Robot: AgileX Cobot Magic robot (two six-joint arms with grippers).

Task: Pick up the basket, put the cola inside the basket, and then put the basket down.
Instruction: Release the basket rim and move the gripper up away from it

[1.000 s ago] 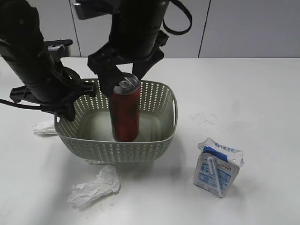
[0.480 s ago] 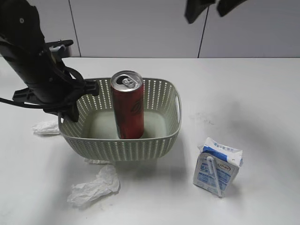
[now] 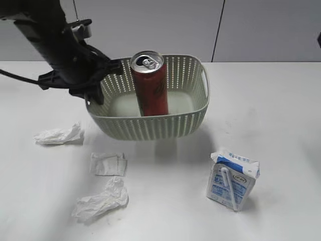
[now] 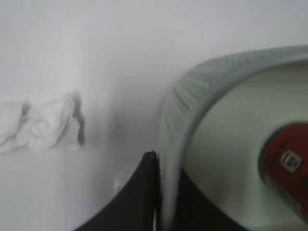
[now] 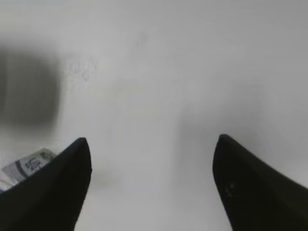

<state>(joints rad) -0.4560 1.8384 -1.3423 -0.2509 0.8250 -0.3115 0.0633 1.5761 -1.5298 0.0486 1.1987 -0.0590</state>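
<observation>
The pale sage-green basket (image 3: 150,128) hangs in the air above the table, tilted a little. The red cola can (image 3: 151,85) stands upright inside it. My left gripper (image 3: 93,95) is shut on the basket's left rim. In the left wrist view the jaws (image 4: 166,192) pinch the rim (image 4: 180,96), and the cola's red side (image 4: 286,161) shows inside. My right gripper (image 5: 151,154) is open and empty above bare table; in the exterior view it is out of frame.
A blue-and-white drink carton (image 3: 233,181) with a straw stands at the front right; its corner shows in the right wrist view (image 5: 26,166). Crumpled white tissues lie at the left (image 3: 60,134), below the basket (image 3: 108,163) and at the front (image 3: 100,200).
My left gripper has lifted the basket with the cola up and to the right, uncovering a tissue beneath. My right gripper let go of the cola and left the exterior view.
</observation>
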